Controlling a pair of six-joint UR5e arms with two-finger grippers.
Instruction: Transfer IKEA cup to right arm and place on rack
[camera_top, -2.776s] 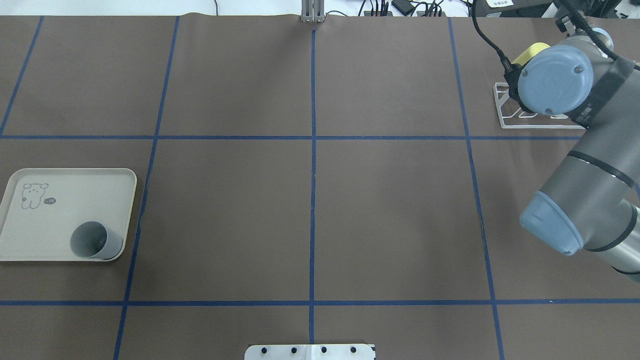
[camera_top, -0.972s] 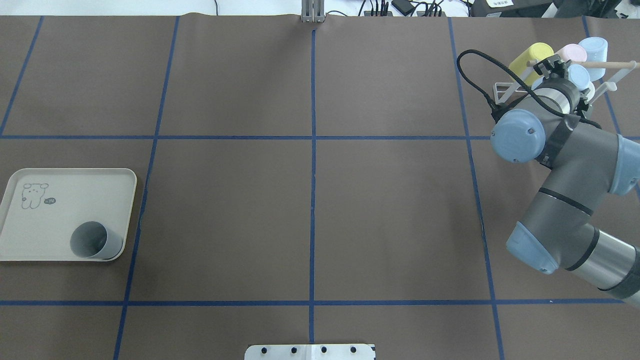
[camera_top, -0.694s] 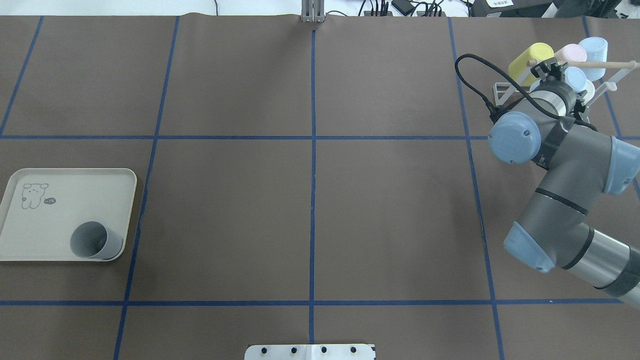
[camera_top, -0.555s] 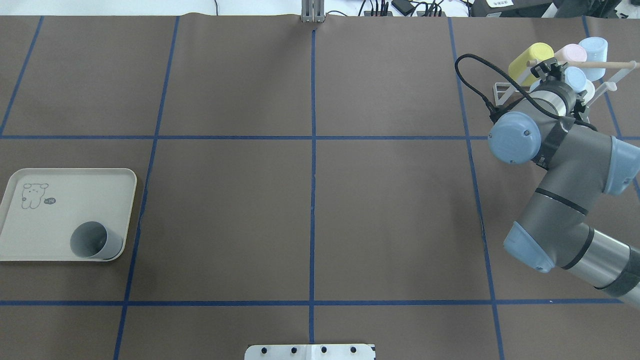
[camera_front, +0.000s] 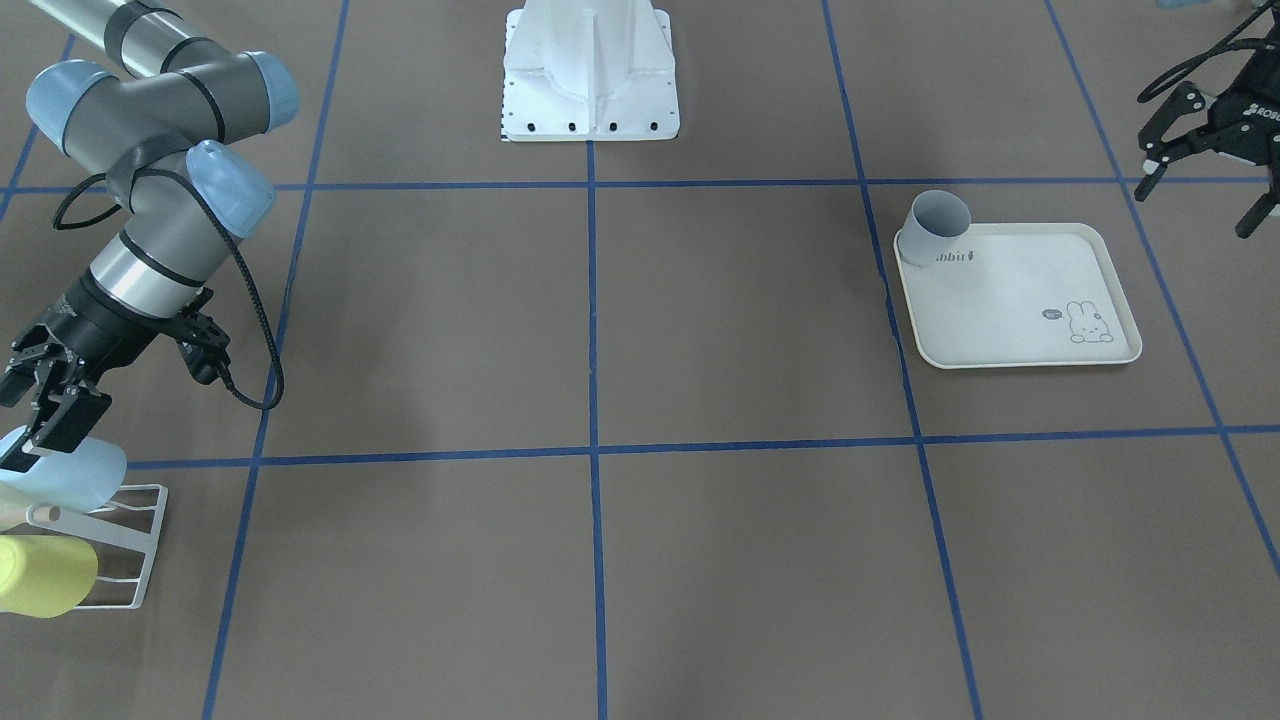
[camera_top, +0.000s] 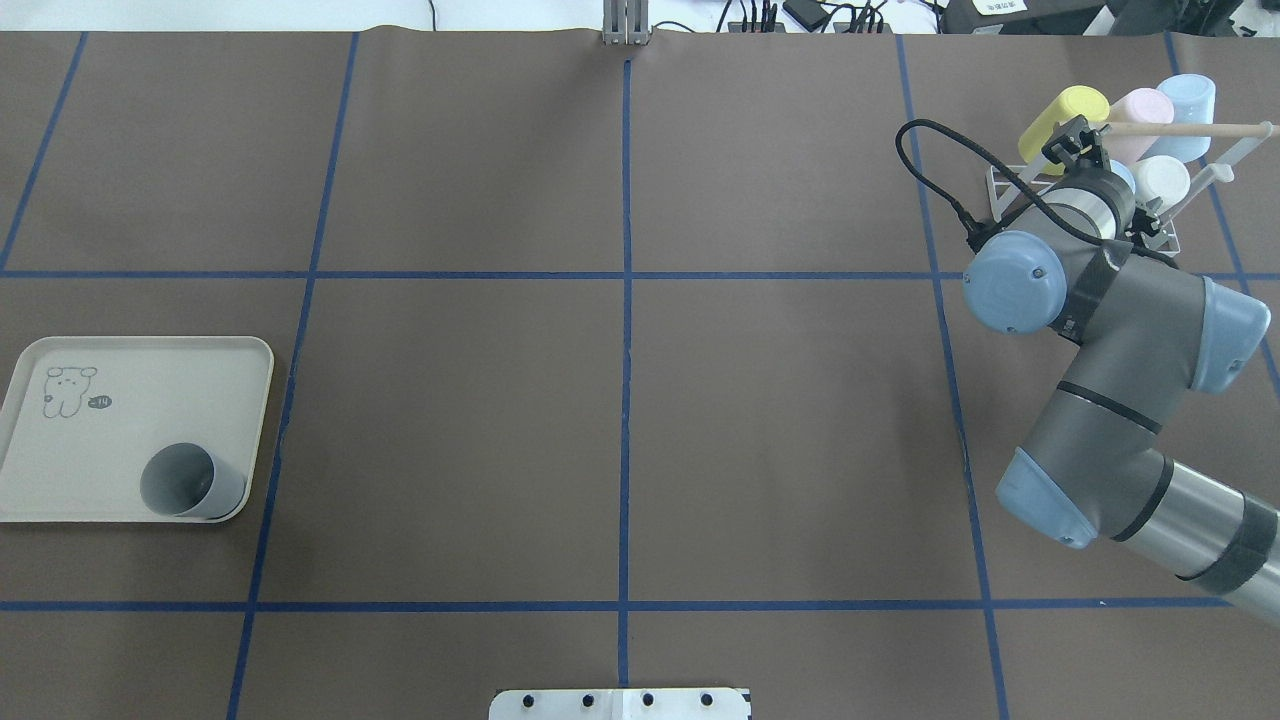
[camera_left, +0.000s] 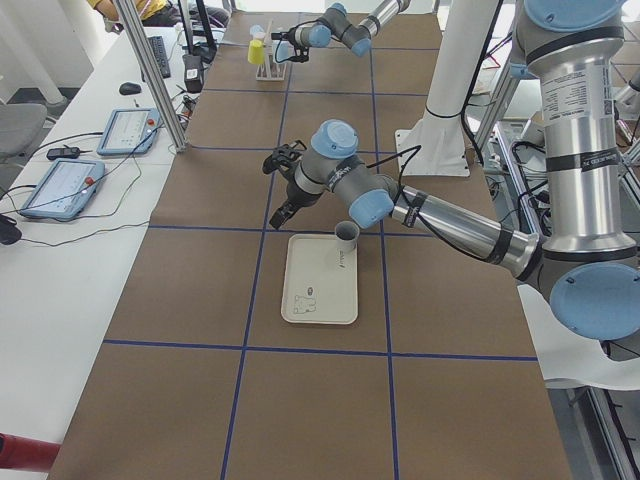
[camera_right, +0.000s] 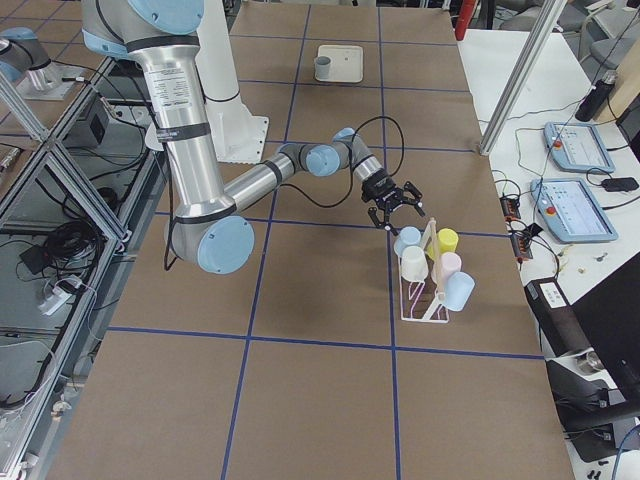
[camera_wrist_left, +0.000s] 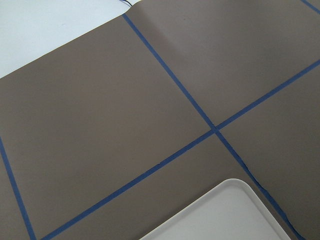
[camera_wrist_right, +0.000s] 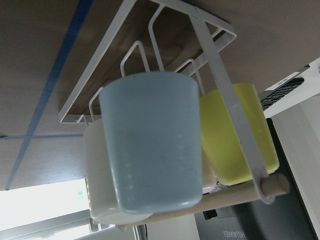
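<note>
The white wire rack (camera_top: 1010, 185) stands at the far right with several cups hung on its prongs. A light-blue IKEA cup (camera_wrist_right: 150, 140) hangs there beside a yellow cup (camera_wrist_right: 235, 135). My right gripper (camera_front: 45, 425) is open just above the light-blue cup (camera_front: 60, 475), with nothing between its fingers. It also shows open in the exterior right view (camera_right: 395, 205). A grey cup (camera_top: 185, 482) stands on the cream tray (camera_top: 100, 440) at the left. My left gripper (camera_front: 1195, 195) hangs open beyond the tray and holds nothing.
Pink (camera_top: 1140, 108), blue (camera_top: 1190, 100) and white (camera_top: 1162, 180) cups fill the rack around a wooden-tipped rod (camera_top: 1200, 128). The right arm's black cable (camera_top: 930, 170) loops out to the left of the rack. The robot's white base (camera_front: 590, 70) stands at mid-table.
The right arm has swung down from above the rack and shifted slightly left along it. Its wrist now covers most of the light-blue cup. Tray and grey cup have not moved.
</note>
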